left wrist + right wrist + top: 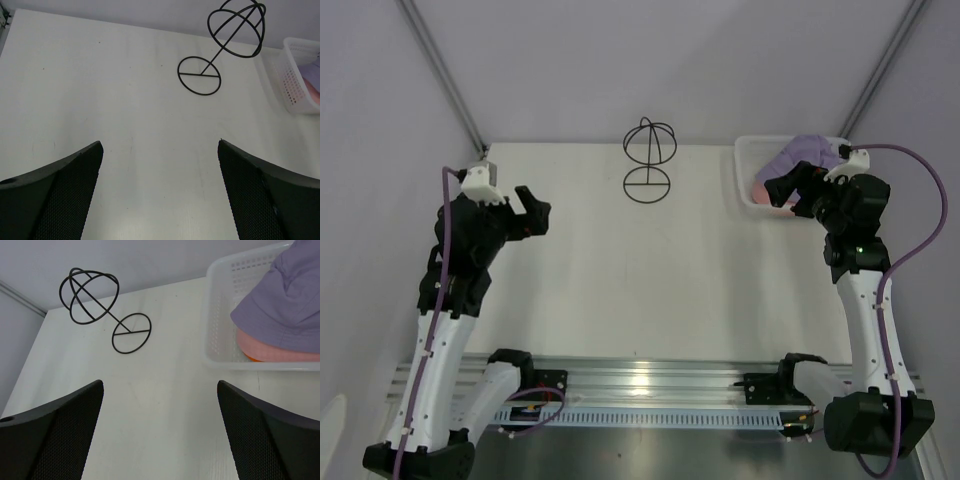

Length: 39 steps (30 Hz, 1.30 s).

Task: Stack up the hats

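White and matte, the surface point(620, 290) is lying bare across its whole middle, leaving open room between the two arms, while pale walls are closing it in at the far edge and on both sides. A black wire stand point(649, 160), a round cage on a stem over a flat ring foot, is standing near the far edge, about midway across. A white plastic basket point(745, 175) with perforated walls is sitting in the far right corner, well apart from the stand. Inside it a lavender hat point(285, 305) of soft fabric is lying on top, its stitched brim drooping over a pink hat point(270, 350). Only the right wrist view is showing a thin sliver of an orange hat point(252, 358) beneath the pink one; in the top view the right arm is covering part of the basket. The right end effector point(160, 385) is hovering near the basket, its jaws standing wide apart and holding nothing. The left end effector point(160, 145) is hanging over the bare left part of the surface, well away from the basket, jaws likewise spread wide and empty; its wrist view is catching only a corner of the basket and a little lavender and pink cloth inside
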Tool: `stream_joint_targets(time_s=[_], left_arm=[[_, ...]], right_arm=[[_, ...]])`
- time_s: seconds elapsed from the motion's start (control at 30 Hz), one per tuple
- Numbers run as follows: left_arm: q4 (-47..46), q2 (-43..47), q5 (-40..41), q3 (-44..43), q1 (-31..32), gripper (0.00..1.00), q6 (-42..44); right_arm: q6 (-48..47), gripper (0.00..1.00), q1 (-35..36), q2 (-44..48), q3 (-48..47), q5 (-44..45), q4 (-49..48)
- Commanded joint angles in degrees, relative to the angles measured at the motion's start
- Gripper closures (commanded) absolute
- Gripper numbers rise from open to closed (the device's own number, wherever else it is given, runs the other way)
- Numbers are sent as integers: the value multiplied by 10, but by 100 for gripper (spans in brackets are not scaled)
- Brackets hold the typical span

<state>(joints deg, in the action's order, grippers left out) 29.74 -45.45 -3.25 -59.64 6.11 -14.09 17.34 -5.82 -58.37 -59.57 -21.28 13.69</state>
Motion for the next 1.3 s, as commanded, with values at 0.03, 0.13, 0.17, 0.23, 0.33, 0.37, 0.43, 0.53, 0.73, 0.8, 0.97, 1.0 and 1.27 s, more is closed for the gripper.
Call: stream_joint_targets(time_s=[0.03,0.13,0.17,0.23,0.33,0.37,0.43,0.53,0.73,0.8,0.97,1.0,1.27], left_arm=[[-28,15,10,14,3,1,-10],[-40,19,-32,21,3,0,-12],[-46,20,-47,26,3,0,-16],[-80,12,-116,26,4,1,-17],[-113,-40,-151,-6,25,1,-16],[-114,-63,-145,-54,35,0,-9],[-115,-147,-121,-118,69,0,12],[-104,-278,-90,-237,110,0,34],[-44,-511,-16,-520,203,0,133],[-24,-596,18,-603,216,0,139],[-30,-706,30,-721,218,1,181],[-40,-719,29,-719,216,0,184],[-31,-726,-78,-698,184,0,218]], right_arm=[[7,1,2,4,-4,5,-14],[9,1,4,-3,-5,-10,-14],[9,0,4,-5,-5,-10,-15],[12,1,6,-14,-7,-10,-17],[23,1,6,-24,-8,-17,-32],[27,0,7,-25,-8,-20,-36],[35,0,8,-30,-11,-33,-41],[37,0,10,-31,-12,-32,-44],[47,0,10,-32,-9,-24,-62],[48,0,10,-35,-14,-25,-65],[29,0,10,-35,-19,-14,-56],[25,0,9,-35,-17,-12,-56],[-3,1,9,-47,-16,-9,-39]])
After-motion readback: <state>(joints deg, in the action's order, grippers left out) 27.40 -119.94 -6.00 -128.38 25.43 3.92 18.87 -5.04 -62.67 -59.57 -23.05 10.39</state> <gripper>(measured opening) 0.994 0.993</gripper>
